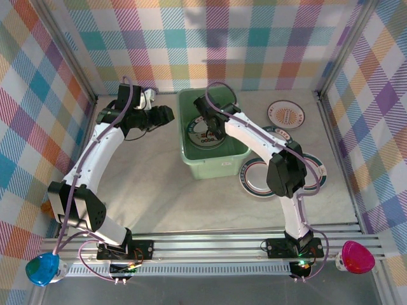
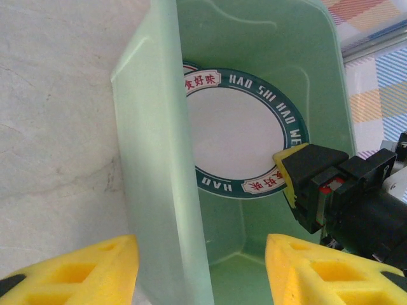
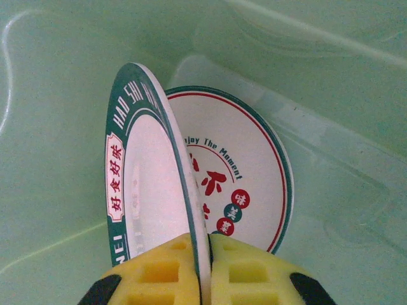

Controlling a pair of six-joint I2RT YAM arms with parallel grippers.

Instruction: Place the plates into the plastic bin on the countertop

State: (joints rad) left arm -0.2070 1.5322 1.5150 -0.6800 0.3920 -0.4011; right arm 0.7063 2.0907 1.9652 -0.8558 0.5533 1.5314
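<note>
Inside the plastic bin (image 1: 213, 167) at the countertop's (image 1: 159, 190) twelve o'clock, a teal-rimmed plate (image 3: 152, 190) is pinched edgewise by the right gripper (image 3: 205, 257) for laying on another plate (image 3: 248, 171), while just outside the nine-o'clock wall (image 2: 159, 178) hovers the half-open left gripper (image 2: 201, 270).

Two plates (image 3: 235, 184) in the bin (image 1: 210, 166) — further plates (image 1: 285, 114) on the countertop (image 1: 165, 197), to its right

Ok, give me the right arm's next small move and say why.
Probably ease the held plate down flat: the right claw pinches its rim, holding it on edge inside the bin, over another plate lying there.
</note>
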